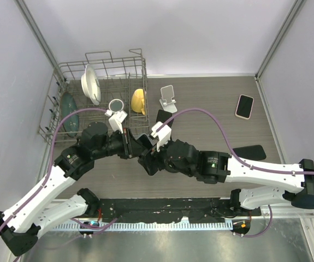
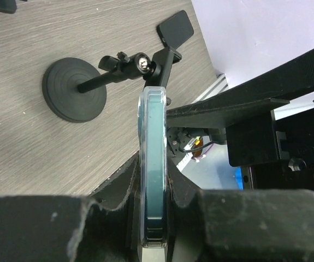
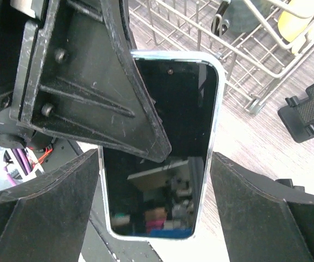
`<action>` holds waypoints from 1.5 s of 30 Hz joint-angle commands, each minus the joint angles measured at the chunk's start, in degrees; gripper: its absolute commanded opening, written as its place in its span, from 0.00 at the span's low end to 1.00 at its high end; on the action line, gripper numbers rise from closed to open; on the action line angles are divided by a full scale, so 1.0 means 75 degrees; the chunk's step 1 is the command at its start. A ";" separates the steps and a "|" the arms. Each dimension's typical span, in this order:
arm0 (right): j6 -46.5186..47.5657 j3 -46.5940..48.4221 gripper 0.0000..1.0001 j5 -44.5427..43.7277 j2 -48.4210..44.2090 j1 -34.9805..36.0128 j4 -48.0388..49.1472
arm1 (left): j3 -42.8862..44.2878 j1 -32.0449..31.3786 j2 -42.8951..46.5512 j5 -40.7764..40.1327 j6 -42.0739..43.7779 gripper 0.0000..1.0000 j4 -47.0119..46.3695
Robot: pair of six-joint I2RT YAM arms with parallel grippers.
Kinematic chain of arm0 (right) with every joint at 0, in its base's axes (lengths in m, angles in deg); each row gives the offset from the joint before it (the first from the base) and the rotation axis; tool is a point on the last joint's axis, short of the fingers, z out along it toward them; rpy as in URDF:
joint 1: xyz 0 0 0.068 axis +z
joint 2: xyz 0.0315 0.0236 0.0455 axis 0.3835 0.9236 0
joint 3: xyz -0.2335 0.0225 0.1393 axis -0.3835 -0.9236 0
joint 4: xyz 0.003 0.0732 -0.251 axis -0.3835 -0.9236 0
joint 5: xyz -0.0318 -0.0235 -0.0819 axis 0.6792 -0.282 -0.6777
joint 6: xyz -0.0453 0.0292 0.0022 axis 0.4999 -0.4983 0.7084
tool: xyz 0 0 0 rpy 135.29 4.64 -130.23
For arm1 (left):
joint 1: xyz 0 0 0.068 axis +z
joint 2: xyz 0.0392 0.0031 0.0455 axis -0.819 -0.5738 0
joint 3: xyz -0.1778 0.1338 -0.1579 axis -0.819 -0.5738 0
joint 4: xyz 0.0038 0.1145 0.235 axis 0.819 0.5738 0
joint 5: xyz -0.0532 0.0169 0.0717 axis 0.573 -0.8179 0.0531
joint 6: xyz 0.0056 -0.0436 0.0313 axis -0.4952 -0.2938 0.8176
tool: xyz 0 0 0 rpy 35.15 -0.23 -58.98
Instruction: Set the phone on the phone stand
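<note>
Phone (image 2: 154, 164) is clamped across its faces in the left gripper (image 2: 154, 188). It sits edge-on, long axis running slantwise across the jaws toward the black round-base stand (image 2: 75, 90) (cradle arm just past the phone's tip). Right gripper (image 3: 154, 164) is spread wide astride the phone's long edges, contact unclear. Left faces the stand, so placing looks like its job.
</note>
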State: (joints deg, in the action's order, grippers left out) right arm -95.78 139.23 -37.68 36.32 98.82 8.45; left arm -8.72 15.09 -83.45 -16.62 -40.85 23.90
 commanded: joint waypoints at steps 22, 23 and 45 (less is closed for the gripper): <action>0.0043 0.0019 0.82 0.3225 -0.1211 -0.1425 -0.1415 | 0.0135 0.0082 0.0170 0.2500 0.1258 0.00 -0.1604; 0.0008 -0.0132 0.81 0.3519 -0.1329 -0.1578 -0.1334 | 0.0112 0.0082 0.0229 0.2618 0.1316 0.00 -0.1662; -0.1608 -0.1551 0.01 0.6642 -0.1623 -0.2130 0.1924 | 0.0275 0.0047 -0.0006 0.3312 0.0450 0.37 -0.3035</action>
State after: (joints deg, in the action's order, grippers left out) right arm -105.92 129.62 17.22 25.07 82.51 14.59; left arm -9.49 15.54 -84.12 13.98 -33.27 5.11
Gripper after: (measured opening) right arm 0.171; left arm 0.214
